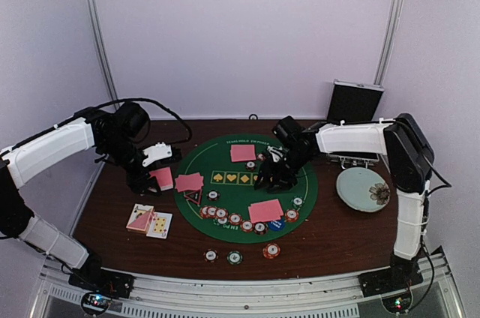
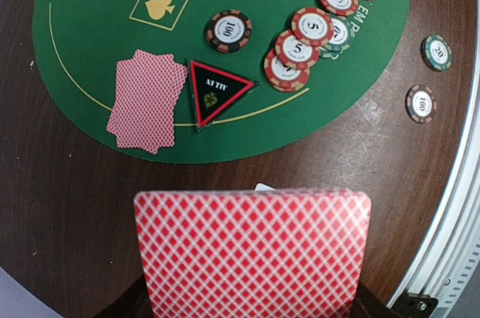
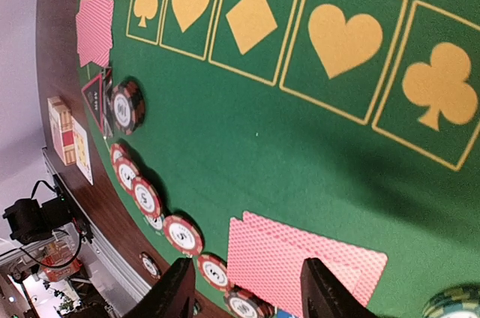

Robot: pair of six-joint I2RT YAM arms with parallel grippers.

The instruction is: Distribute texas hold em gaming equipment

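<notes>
left gripper [image 1: 154, 174]: clamped on card deck [image 2: 251, 250] | right gripper [image 1: 271, 180]: parted, empty | card pile [image 1: 265, 210]: 6 o'clock of right fingers

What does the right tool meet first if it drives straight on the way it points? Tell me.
Most likely the pink-backed card pile on the green mat: it lies just beyond the open right tool, between its fingertips. Depth is hard to judge.

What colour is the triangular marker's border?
Red border, black face; the triangular marker shows best in the left wrist view.
</notes>
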